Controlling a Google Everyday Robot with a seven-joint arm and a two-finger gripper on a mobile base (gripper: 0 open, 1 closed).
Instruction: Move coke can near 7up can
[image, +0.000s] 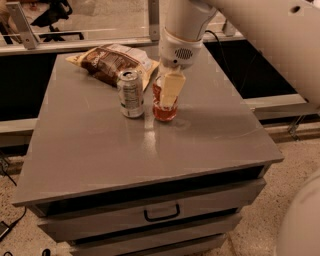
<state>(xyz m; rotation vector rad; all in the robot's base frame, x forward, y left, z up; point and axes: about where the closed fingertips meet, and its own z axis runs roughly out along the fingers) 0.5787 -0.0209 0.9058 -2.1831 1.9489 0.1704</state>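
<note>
Camera view — gripper (165, 102) around red can (164, 115)

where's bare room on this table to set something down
Bare: the front half of the table, below the cans, and the right side beyond the gripper. Crowded: back centre, where the chip bag, 7up can and coke can cluster, the gripper's fingers opening around the coke can.

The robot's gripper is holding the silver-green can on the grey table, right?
No. The camera view shows the gripper opening around the red coke can; the silver-green 7up can stands free beside it on the grey table.
</note>
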